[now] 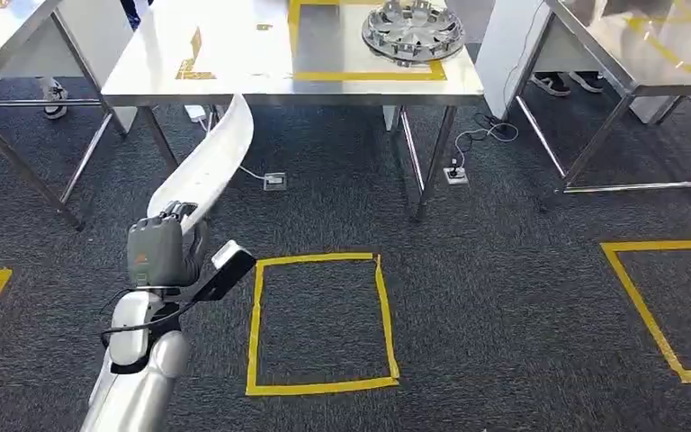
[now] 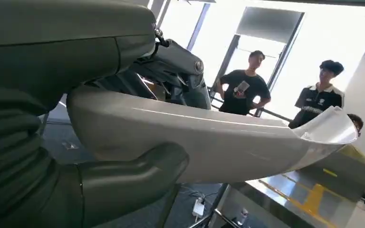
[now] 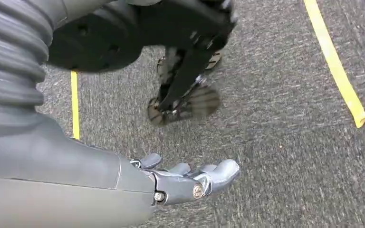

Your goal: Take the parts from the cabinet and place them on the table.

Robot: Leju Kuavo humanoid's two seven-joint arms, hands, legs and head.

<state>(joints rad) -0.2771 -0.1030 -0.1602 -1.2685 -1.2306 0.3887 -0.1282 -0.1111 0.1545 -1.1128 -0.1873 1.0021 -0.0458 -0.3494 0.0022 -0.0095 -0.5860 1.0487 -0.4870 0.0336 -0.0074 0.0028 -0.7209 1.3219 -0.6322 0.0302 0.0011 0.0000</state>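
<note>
My left hand [image 1: 169,236] grips one end of a long curved white panel [image 1: 211,157], which reaches up toward the front edge of the steel table [image 1: 234,85]. In the left wrist view the white panel [image 2: 209,137] lies across the hand [image 2: 138,95], thumb under it and dark fingers over it. A round silver wheel cover [image 1: 412,32] lies on the table inside a yellow tape square. My right hand [image 3: 180,180] hangs over the carpet with fingers apart and nothing in them.
Steel tables stand at the far left [image 1: 0,54] and far right [image 1: 648,54]. Yellow tape squares [image 1: 319,324] mark the dark carpet. Cables and floor sockets [image 1: 454,171] lie under the middle table. Several people [image 2: 244,80] stand beyond it.
</note>
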